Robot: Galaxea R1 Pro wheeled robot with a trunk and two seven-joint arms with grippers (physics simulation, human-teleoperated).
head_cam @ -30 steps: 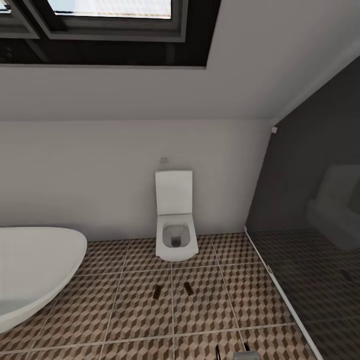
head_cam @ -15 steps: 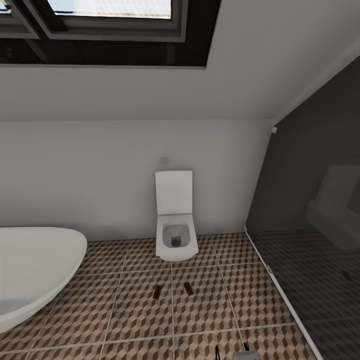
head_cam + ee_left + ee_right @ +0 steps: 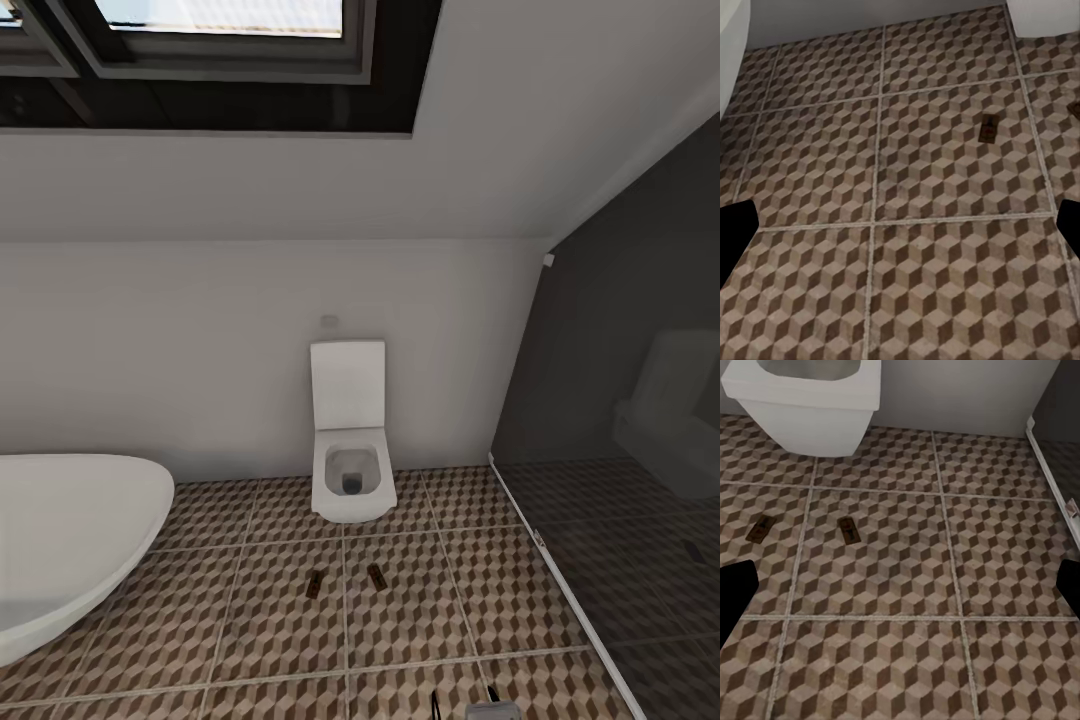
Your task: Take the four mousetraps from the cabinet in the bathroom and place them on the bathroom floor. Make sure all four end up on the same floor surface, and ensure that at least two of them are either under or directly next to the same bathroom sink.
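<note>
Mousetraps: two (image 3: 314,586) (image 3: 376,575) on bathroom floor (image 3: 270,620) (near toilet (image 3: 349,440)).

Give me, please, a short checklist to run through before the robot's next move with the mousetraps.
1. Mousetraps on the bathroom floor: two lie there, the left mousetrap and the right mousetrap; four needed: not ok.
2. Both on the same tiled surface: ok.
3. Two under or next to a sink: they lie in front of the toilet: not ok.
4. Left gripper free: fingers apart, nothing between: ok.
5. Right gripper free: likewise: ok.
6. Bathtub away from the traps: ok.
</note>
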